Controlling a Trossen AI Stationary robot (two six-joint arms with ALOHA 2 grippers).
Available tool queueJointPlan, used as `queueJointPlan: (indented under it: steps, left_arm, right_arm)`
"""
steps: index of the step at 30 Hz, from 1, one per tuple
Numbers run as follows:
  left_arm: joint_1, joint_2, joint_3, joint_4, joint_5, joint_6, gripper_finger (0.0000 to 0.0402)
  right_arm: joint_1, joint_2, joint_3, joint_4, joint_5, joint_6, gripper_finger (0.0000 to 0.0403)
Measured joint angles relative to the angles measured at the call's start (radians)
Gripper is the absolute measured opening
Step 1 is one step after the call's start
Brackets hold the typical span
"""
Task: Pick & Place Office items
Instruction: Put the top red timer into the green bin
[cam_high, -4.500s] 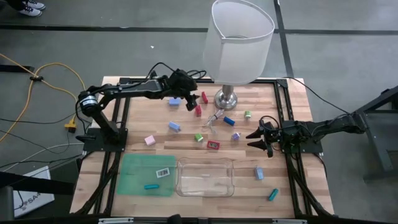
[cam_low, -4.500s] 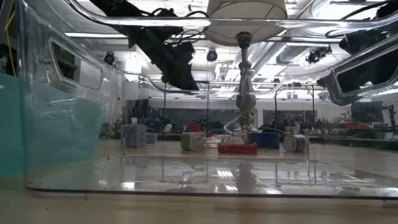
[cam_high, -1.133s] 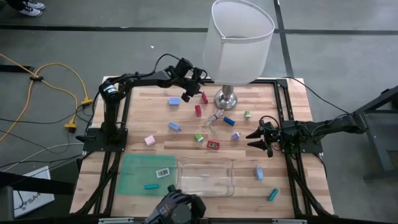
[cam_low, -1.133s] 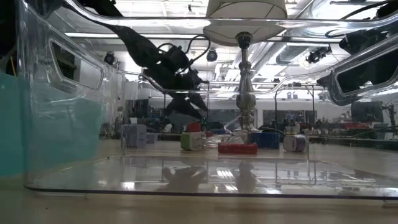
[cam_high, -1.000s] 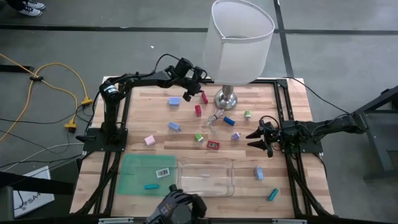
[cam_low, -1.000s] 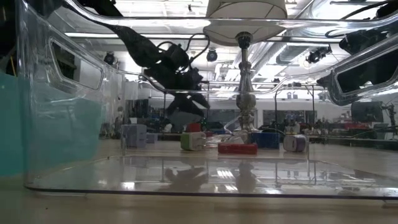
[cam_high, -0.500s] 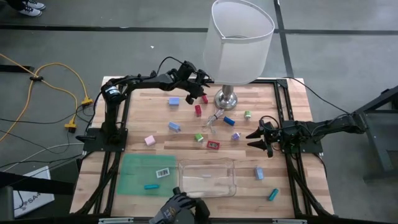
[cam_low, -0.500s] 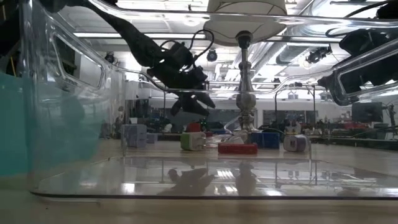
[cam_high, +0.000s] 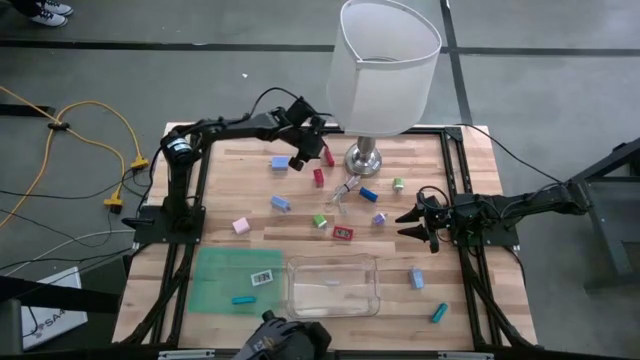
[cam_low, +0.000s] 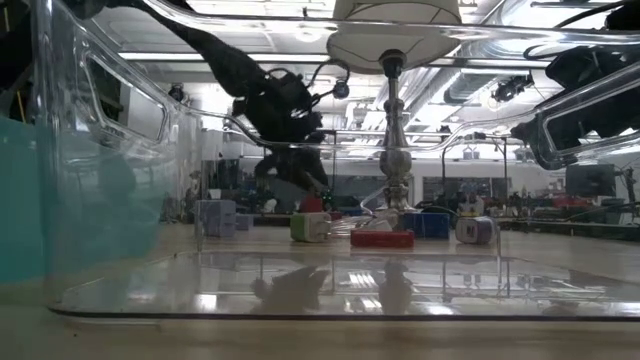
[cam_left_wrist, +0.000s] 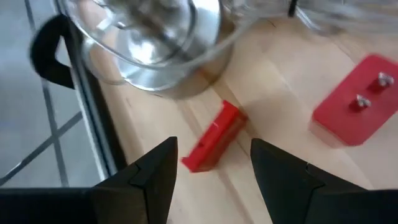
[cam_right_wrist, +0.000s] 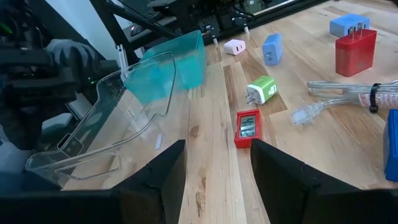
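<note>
Small office items lie scattered on the wooden table (cam_high: 220, 190). They include a red stick (cam_high: 327, 156), a blue block (cam_high: 280, 162), a red plug block (cam_high: 319, 178), a green one (cam_high: 320, 220) and a pink one (cam_high: 240, 225). My left gripper (cam_high: 308, 157) hovers open at the far side, beside the lamp base (cam_high: 364, 158). It slants down over the red stick (cam_left_wrist: 214, 143), which lies flat on the wood and shows between the fingers. My right gripper (cam_high: 404, 223) waits open at the right side, touching nothing.
The lamp's white shade (cam_high: 385, 65) overhangs the far middle. A clear tray (cam_high: 335, 287) and a green mat (cam_high: 235, 280) lie at the near side. A person's gloved hand (cam_high: 282, 340) is at the near edge. A clear cable bundle (cam_high: 345, 190) lies mid-table.
My left gripper has tipped its fingers further down over the red stick, staying open and nearly in place. The person's hand has come in at the near edge, and the clear tray has moved a little with it.
</note>
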Motion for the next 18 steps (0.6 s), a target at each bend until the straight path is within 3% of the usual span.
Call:
queueJointPlan:
  steps: [7, 18]
  left_arm:
    - [-0.016, -0.002, 0.123, -0.176, -0.022, 0.062, 0.0195]
    - [-0.032, 0.079, 0.146, -0.188, -0.029, 0.060, 0.0195]
  right_arm:
    - [0.000, 0.000, 0.000, 0.000, 0.000, 0.000, 0.0166]
    - [0.000, 0.000, 0.000, -0.001, 0.000, 0.000, 0.0166]
